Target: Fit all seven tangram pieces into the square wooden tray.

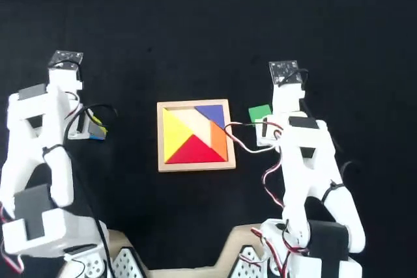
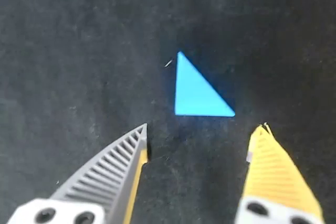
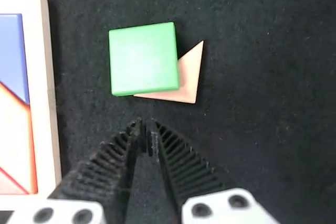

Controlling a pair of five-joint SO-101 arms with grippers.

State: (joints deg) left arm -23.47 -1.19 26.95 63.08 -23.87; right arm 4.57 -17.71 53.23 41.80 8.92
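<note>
Three pieces lay off the tray (image 1: 195, 167): blue triangle (image 2: 197, 90) at its 9 o'clock before the spread left pincer (image 2: 203, 129), green square (image 3: 143, 59) overlapping a peach triangle (image 3: 186, 85) at 3 o'clock by the pressed-together right pincer (image 3: 146, 127).

This looks like a robotics lab bench. A black cloth (image 1: 195, 37) covers the table. The white left arm (image 1: 36, 141) and right arm (image 1: 303, 161) carry exposed servo wires (image 1: 247, 148).
</note>
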